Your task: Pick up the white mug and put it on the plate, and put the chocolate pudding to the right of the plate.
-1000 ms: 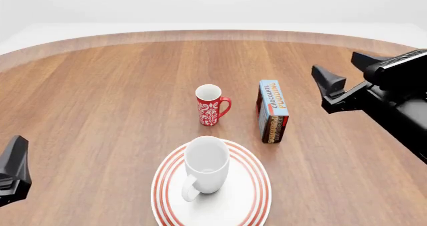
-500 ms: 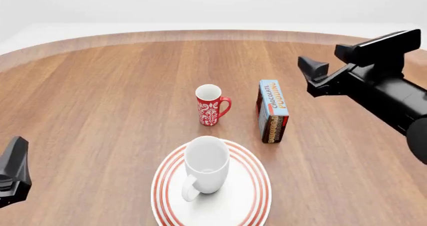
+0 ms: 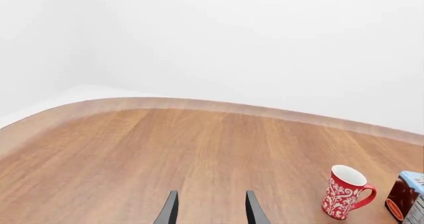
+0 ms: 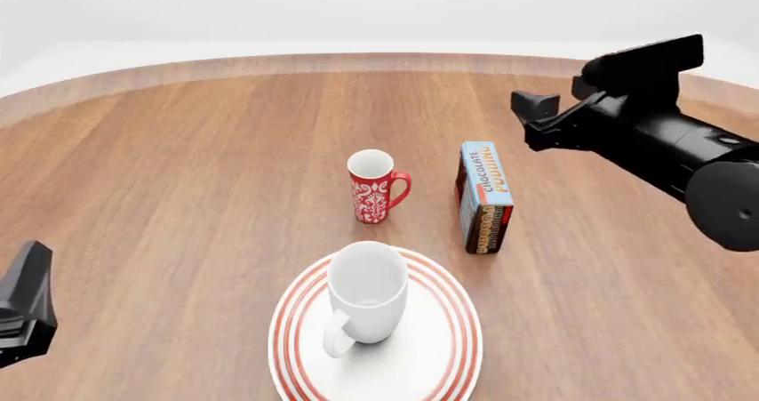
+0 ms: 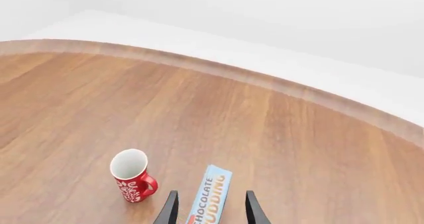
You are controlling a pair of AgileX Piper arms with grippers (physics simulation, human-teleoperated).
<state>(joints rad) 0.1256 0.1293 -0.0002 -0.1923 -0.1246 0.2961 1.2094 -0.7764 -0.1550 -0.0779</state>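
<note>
The white mug [image 4: 365, 292] stands upright on the plate [image 4: 461, 348] near the table's front edge, its handle toward the front. The chocolate pudding [image 4: 486, 196] lies behind and to the right of the plate, beside the red floral mug. My right gripper [image 4: 546, 109] hovers open above and behind the carton. In the right wrist view the chocolate pudding [image 5: 210, 191] shows below the gap of the open right gripper [image 5: 211, 195]. My left gripper [image 3: 212, 195] is open and holds nothing. One of its fingers [image 4: 30, 285] shows at the front left.
A slim red mug [image 4: 373, 186] with a white pattern stands just left of the carton; the red mug [image 3: 344, 199] also shows in the left wrist view. The table's curved far edge [image 4: 379, 61] runs across the back.
My right arm has swung left and farther back, bringing its gripper over the area behind the pudding. The left arm, mugs, plate and carton have not moved.
</note>
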